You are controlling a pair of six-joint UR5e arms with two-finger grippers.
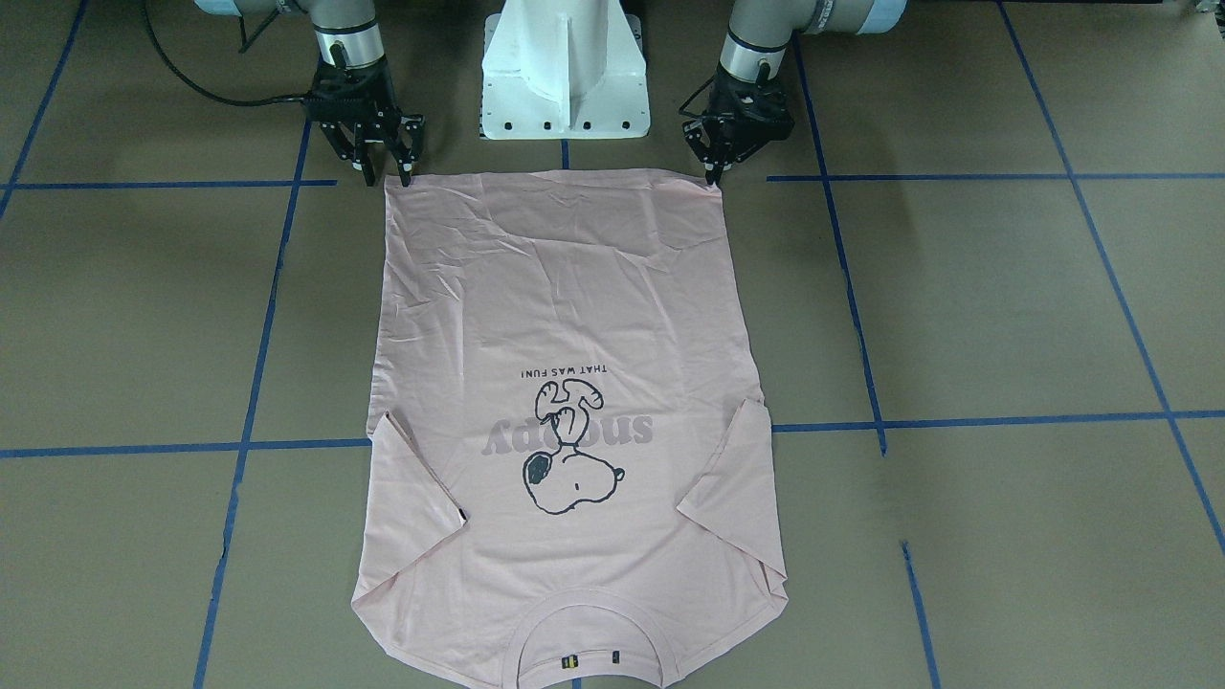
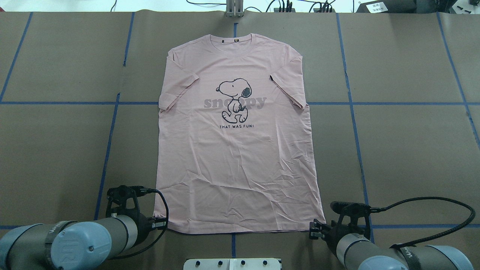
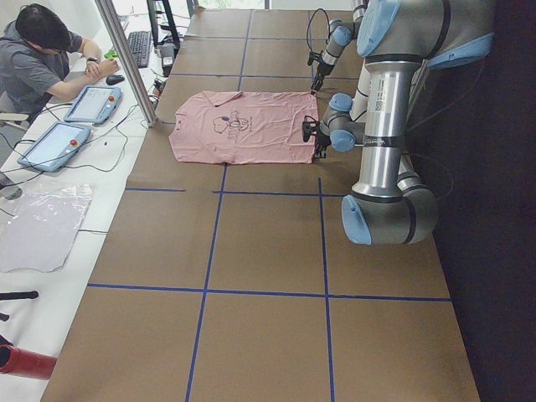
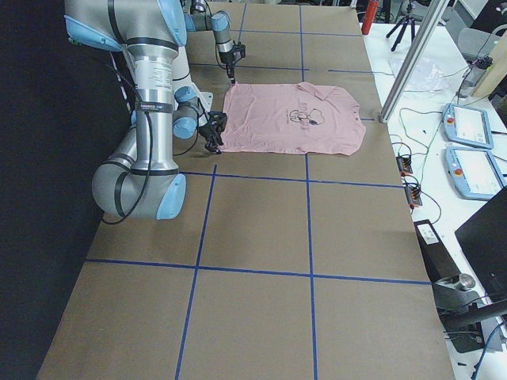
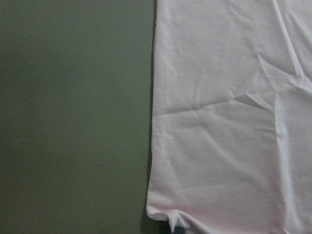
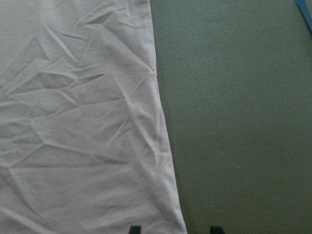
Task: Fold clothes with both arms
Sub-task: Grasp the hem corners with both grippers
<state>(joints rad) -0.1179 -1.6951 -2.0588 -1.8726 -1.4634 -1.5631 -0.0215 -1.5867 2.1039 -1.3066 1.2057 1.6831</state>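
The pale pink T-shirt lies flat on the table with its Snoopy print facing up. Its collar is on the far side and its hem is toward the robot. My left gripper is down at the hem's left corner. In the left wrist view the cloth is puckered at that corner and the fingers look shut on it. My right gripper is open. Its two fingertips straddle the hem's right corner. Both sleeves lie flat.
The white pedestal base stands just behind the hem, between the arms. Blue tape lines cross the brown table cover. An operator sits at a side desk with tablets, off the table's far end.
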